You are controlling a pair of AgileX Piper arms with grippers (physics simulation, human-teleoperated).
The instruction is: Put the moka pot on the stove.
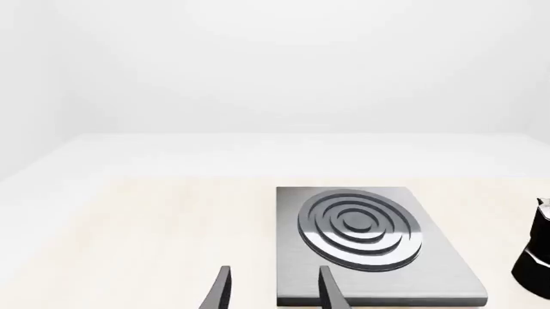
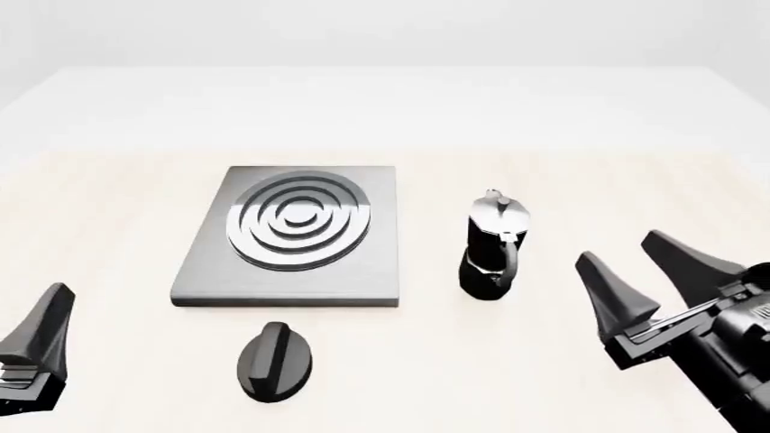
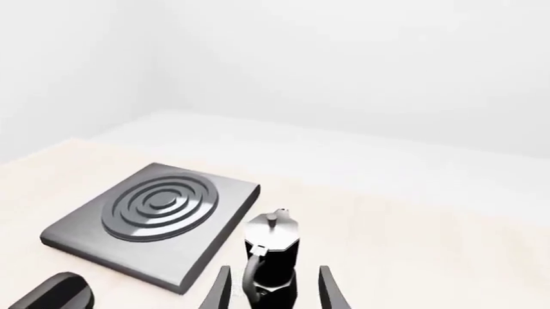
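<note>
The moka pot point(image 2: 493, 245) is a small faceted pot: black lower body, shiny silver upper part, a lid with a small knob, and a black loop handle on its side. It stands upright on the pale worktop point(image 2: 108, 216), long axis vertical, just beside the stove point(image 2: 288, 236) on that slab's right, apart from it. In the front view the handle faces toward the near edge and slightly right, away from the stove; in the right wrist view the handle also faces the camera.

The stove is a flat square grey slab with raised concentric silver rings, far wider than the pot. Nothing rests on it.

Count: one moka pot, one stove, one black oval knob point(image 2: 276, 360), two arms. The knob lies flat on the worktop, just off the stove's near edge.

The right pincer point(image 2: 644, 269) is near the pot, on the side away from the stove, its two dark fingers spread wide and gripping nothing; in the right wrist view the pot point(image 3: 272, 257) sits between the fingertips' lines, untouched. The left pincer point(image 1: 273, 283) is off the stove's near left corner, fingers parted and empty.
</note>
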